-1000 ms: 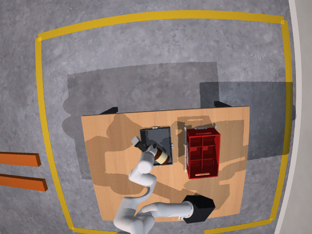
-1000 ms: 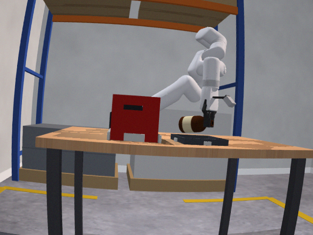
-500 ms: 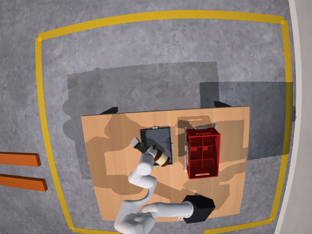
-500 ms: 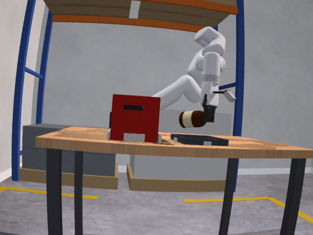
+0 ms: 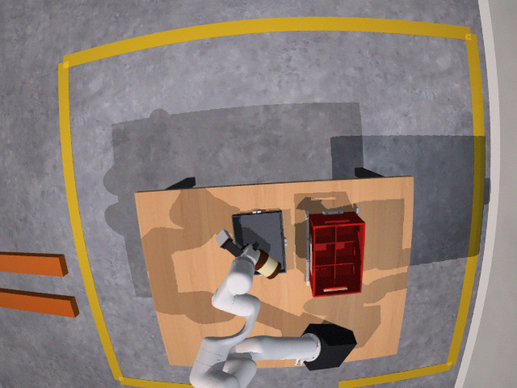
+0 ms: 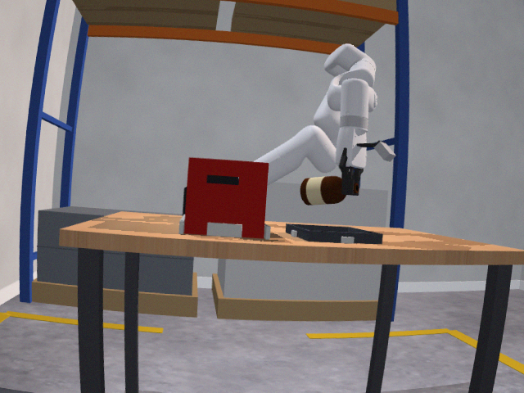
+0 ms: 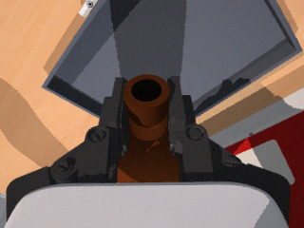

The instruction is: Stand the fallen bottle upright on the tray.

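Below centre of the top view, the gripper point(image 5: 249, 251) grasps the brown bottle point(image 5: 266, 263) by its neck, over the lower right corner of the dark tray point(image 5: 266, 227) — the red crate point(image 5: 336, 253) stands just right of the tray on the wooden table point(image 5: 195, 301). Right of centre in the exterior view, the bottle point(image 6: 321, 191) hangs roughly horizontal in the air, well above the tray point(image 6: 334, 233), its cream-banded base toward the crate point(image 6: 226, 196). At the middle of the wrist view, the jaws are clenched on the bottle neck point(image 7: 147, 106), its open mouth facing up the frame — the tray floor point(image 7: 223, 43) lies beyond.
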`<control>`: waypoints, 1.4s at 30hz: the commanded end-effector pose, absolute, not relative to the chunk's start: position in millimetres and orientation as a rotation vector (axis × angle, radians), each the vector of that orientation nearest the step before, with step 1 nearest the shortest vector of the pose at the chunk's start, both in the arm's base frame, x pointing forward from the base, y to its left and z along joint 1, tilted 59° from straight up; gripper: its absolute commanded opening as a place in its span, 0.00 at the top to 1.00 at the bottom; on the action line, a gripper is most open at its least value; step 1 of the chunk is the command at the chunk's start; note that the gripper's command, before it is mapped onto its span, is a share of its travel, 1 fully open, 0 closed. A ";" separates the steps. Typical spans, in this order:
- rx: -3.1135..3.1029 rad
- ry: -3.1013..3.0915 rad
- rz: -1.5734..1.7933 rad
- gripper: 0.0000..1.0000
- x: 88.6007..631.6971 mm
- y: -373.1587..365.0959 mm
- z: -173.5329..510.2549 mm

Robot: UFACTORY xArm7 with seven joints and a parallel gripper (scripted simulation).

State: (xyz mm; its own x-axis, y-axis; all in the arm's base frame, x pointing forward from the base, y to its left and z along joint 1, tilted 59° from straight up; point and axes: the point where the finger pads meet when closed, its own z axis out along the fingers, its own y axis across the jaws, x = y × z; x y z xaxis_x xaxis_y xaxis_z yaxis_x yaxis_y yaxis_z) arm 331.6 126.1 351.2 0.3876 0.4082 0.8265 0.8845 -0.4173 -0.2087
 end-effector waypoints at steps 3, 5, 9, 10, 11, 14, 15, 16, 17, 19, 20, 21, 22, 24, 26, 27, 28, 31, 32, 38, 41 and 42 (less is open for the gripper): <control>-1.991 -1.103 -0.935 1.00 329.9 116.3 358.4; -1.991 -1.103 -0.935 1.00 328.9 113.5 360.2; -1.991 -1.103 -0.935 1.00 327.1 107.9 363.8; -1.991 -1.103 -0.935 1.00 326.7 106.5 364.7; -1.991 -1.103 -0.935 1.00 326.7 106.5 364.7; -1.991 -1.103 -0.935 1.00 325.8 103.8 366.4; -1.991 -1.103 -0.935 1.00 325.4 102.5 367.3; -1.991 -1.103 -0.935 1.00 325.0 101.2 368.1; -1.991 -1.103 -0.935 1.00 324.5 99.9 368.9; -1.991 -1.103 -0.935 1.00 323.7 97.5 370.5; -1.991 -1.103 -0.935 1.00 323.3 96.2 371.3; -1.991 -1.103 -0.935 1.00 323.0 95.0 372.0; -1.991 -1.103 -0.935 1.00 322.6 93.9 372.8; -1.991 -1.103 -0.935 1.00 321.8 91.6 374.2; -1.991 -1.103 -0.935 1.00 321.1 89.5 375.6; -1.991 -1.103 -0.935 1.00 320.8 88.4 376.3; -1.991 -1.103 -0.935 1.00 320.8 88.4 376.3; -1.991 -1.103 -0.935 1.00 320.1 86.4 377.6; -1.991 -1.103 -0.935 1.00 319.8 85.5 378.2; -1.991 -1.103 -0.935 1.00 318.2 80.3 381.5; -1.991 -1.103 -0.935 1.00 317.4 78.1 382.9; -1.991 -1.103 -0.935 1.00 317.2 77.5 383.3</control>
